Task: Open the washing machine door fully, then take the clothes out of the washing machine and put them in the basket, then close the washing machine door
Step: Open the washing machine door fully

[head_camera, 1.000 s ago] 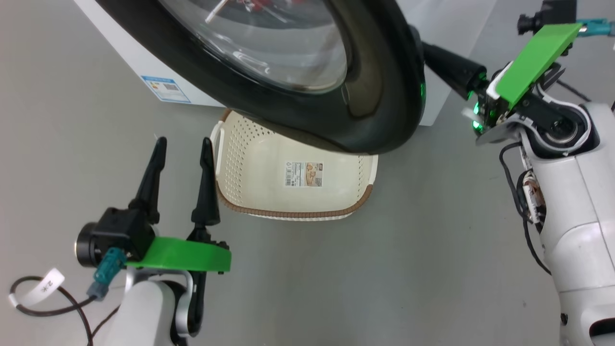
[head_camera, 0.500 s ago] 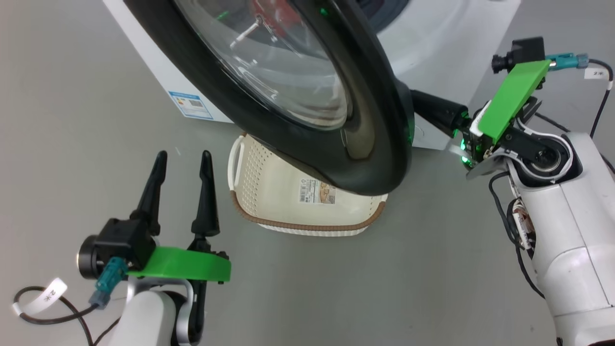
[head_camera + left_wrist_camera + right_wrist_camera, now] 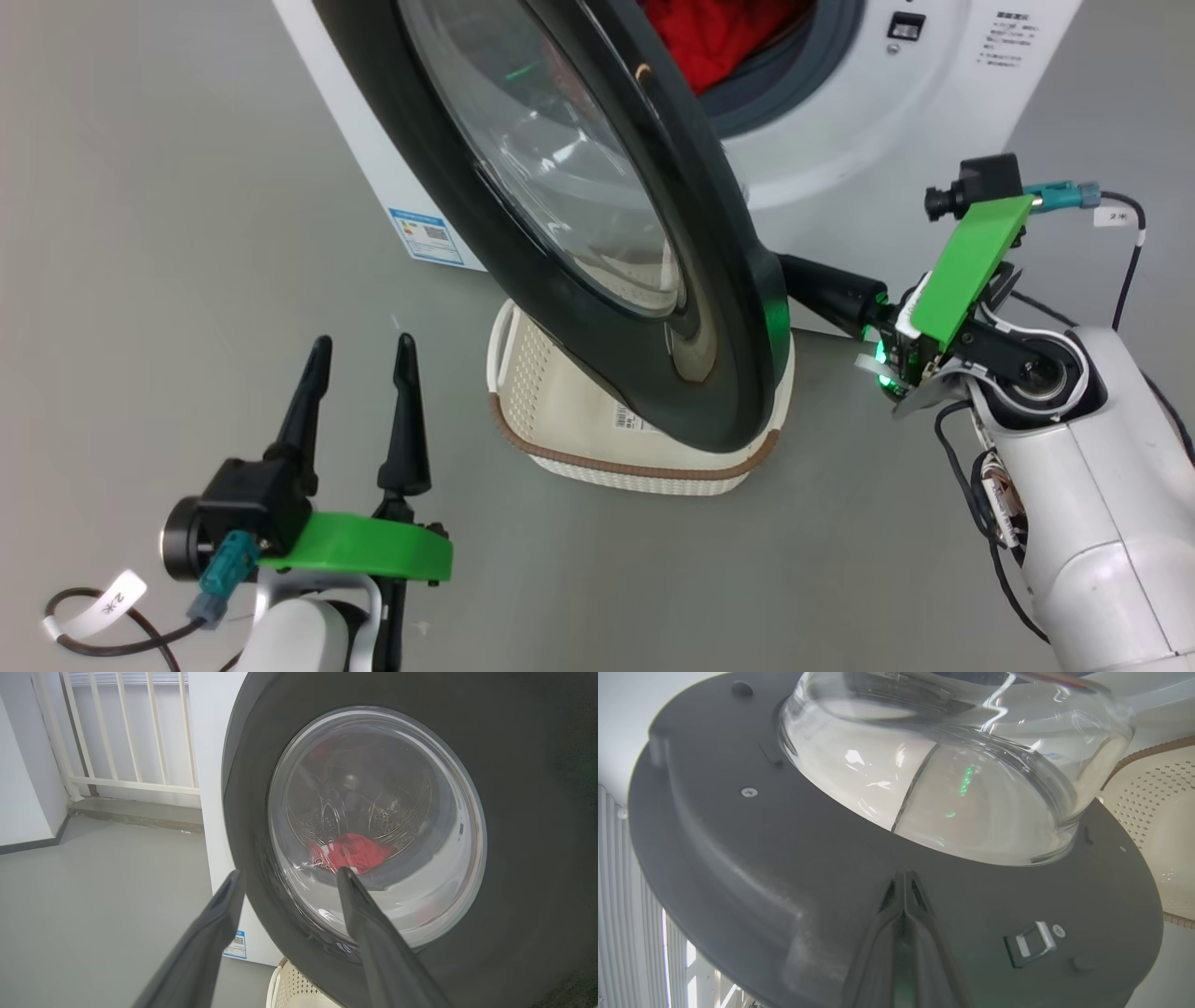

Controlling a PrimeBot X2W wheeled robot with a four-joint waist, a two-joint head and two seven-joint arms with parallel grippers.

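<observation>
The washing machine door (image 3: 597, 215), black-rimmed with a clear glass bowl, stands swung out from the white washing machine (image 3: 840, 140), almost edge-on to me. Red clothes (image 3: 719, 37) lie in the drum and show through the glass (image 3: 350, 851). The cream basket (image 3: 579, 439) sits on the floor under the door. My right gripper (image 3: 904, 875) is shut, empty, its tips against the door's grey inner face (image 3: 738, 858). My left gripper (image 3: 359, 350) stands open, low and left of the basket, facing the door's front (image 3: 514, 812).
Grey floor lies all around. A blue label (image 3: 429, 231) marks the machine's side. A white railing (image 3: 117, 732) and wall stand behind the machine. The door's latch (image 3: 1031, 945) sits near my right fingers. The basket's perforated wall (image 3: 1153, 812) is close beside the door.
The head camera has tilted up, bringing the drum opening and red clothes into view. The door has swung further out with my shut right gripper against it. The left gripper has moved a little.
</observation>
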